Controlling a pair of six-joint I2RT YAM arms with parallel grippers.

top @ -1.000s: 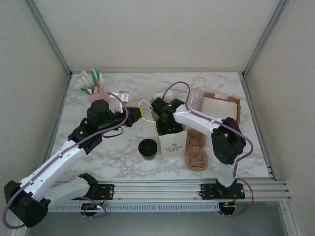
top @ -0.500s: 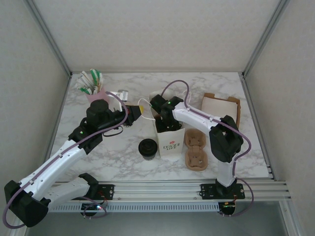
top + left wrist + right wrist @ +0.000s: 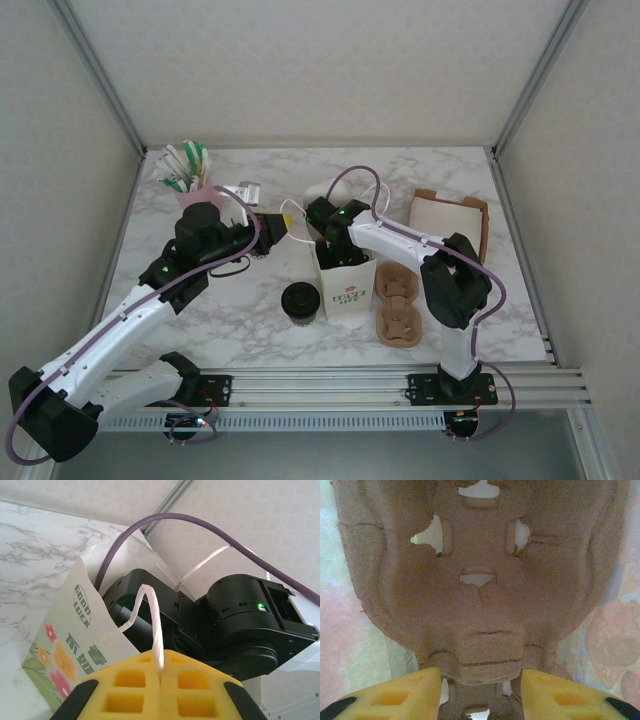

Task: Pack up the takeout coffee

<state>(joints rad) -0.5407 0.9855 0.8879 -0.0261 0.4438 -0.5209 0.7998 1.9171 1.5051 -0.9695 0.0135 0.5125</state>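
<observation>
Your left gripper (image 3: 160,666), jaws clamped on the bag (image 3: 75,645) handle (image 3: 152,615), your right gripper (image 3: 480,680), jaws apart astride a pulp tray (image 3: 480,595), grip unclear, coffee cup (image 3: 300,301) beside the bag.

Tabletop (image 3: 455,168) stock, counted:
- paper bag (image 3: 347,292): one
- takeout coffee (image 3: 300,301), black-lidded: one
- pulp cup carrier (image 3: 398,310) beside the bag: one
- second pulp carrier (image 3: 480,595) inside the bag: one, making two
- open cardboard box (image 3: 450,218): one
- pink holder (image 3: 197,193): one
- sticks (image 3: 183,165) in the holder: too bunched to count
</observation>
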